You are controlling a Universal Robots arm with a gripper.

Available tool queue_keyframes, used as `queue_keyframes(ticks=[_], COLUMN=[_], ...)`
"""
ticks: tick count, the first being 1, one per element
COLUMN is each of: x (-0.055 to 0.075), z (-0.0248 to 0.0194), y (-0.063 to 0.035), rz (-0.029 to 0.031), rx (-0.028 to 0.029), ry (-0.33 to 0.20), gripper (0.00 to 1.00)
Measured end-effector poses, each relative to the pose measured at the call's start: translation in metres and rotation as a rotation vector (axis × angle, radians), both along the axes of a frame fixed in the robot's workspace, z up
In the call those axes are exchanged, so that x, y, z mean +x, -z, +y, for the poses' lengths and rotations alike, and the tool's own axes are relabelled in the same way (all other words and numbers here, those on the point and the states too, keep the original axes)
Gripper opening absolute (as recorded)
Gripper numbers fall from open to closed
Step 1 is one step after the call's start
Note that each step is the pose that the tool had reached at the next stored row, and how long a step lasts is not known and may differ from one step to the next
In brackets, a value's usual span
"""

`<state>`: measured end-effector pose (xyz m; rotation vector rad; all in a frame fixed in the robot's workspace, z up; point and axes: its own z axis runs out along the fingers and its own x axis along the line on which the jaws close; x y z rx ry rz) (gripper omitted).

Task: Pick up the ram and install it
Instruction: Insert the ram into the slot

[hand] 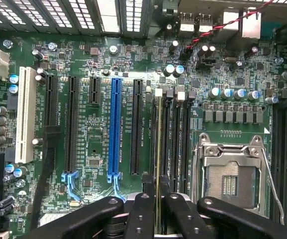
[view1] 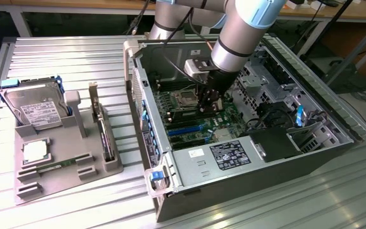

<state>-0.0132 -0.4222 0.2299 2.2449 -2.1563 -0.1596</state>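
While it is pinched between the two dark inner fingers (hand: 143,204) of the gripper (hand: 155,178), the long, thin green ram (hand: 158,139) shows edge-on in the wrist view. It runs along the outermost of four black memory slots (hand: 180,139), the one farthest from the silver, open processor socket (hand: 230,174). Whether the stick is pressed fully home in that slot cannot be told. The gripper is narrowed to the thickness of the stick, with its pads touching both faces.

Around the slots spreads the green motherboard (hand: 98,64), with a long blue expansion slot (hand: 115,124) and a white one (hand: 26,114) well apart from the ram.

In the centre of the exterior view the grey arm reaches down into the open black and silver computer case (view1: 266,162). There the gripper (view1: 209,106) hangs just above the board, beside the socket (view1: 184,98).

At the exterior view's left, on the ribbed metal table (view1: 62,57), lies a grey moulded tray (view1: 87,171). It holds a silver hard drive (view1: 34,107) in blue rails at the upper left. A square silver processor chip (view1: 35,151) sits below the drive. A second green memory stick (view1: 55,165) stands on its long edge near the tray's lower edge. A dark expansion card (view1: 101,129) with a metal bracket stands on edge along the tray's right side.
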Motion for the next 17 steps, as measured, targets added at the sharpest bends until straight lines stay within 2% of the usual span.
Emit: queue_keyframes(ticks=[5,13,17], x=[0.000,0.001,0.001], z=[0.0000,0.0001,0.0000], y=[0.0054,0.0062,0.0113], rz=[0.0001,0.0000,-0.0013], rx=[-0.0002,-0.0016,-0.0023], ry=[0.000,0.022,0.022], gripper=[0.14,0.14,0.14])
